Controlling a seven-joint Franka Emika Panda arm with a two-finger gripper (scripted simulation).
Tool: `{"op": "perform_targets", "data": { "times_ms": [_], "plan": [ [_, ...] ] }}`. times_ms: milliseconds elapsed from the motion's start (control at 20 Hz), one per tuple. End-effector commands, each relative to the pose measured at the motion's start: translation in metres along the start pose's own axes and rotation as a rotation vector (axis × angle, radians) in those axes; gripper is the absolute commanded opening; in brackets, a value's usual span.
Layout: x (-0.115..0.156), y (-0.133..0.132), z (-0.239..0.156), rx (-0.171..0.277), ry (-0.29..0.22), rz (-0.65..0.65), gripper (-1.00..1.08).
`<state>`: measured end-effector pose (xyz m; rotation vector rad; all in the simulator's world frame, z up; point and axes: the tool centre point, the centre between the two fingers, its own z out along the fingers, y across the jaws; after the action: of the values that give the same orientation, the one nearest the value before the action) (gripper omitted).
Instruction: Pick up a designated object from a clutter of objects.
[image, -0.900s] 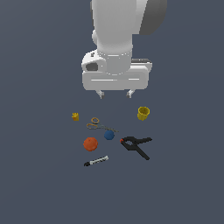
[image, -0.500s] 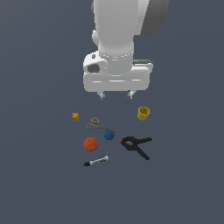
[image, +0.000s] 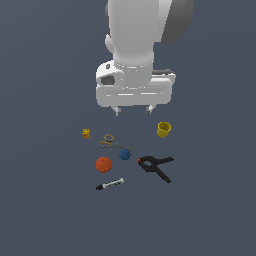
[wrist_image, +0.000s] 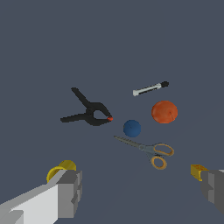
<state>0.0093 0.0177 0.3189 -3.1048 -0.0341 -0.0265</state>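
The fingers (wrist_image: 70, 192) are standing wide apart, gripping nothing, hanging above the tabletop (image: 45, 210). The blue ball (wrist_image: 131, 128) is lying below and beyond them, between the black clamp (wrist_image: 89, 113), orange ball (wrist_image: 164, 112) and scissors (wrist_image: 148, 150).

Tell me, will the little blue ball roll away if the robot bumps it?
Probably yes. The blue ball is round and sits loose on the flat floor, so a nudge would likely roll it. The scissors lie close beside it and might stop it that way. It looks smooth, maybe slippery.
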Motion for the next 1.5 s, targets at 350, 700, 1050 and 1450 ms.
{"op": "perform_targets", "data": {
  "times_ms": [350, 700, 1050, 1450],
  "plan": [
    [0.007, 0.006, 0.039, 0.000, -0.003, 0.125, 1.00],
    [0.013, 0.015, 0.095, -0.004, -0.007, 0.301, 1.00],
    [0.010, 0.026, 0.157, -0.016, -0.008, 0.500, 1.00],
    [0.002, 0.036, 0.210, -0.031, -0.006, 0.675, 1.00]
  ]
}}
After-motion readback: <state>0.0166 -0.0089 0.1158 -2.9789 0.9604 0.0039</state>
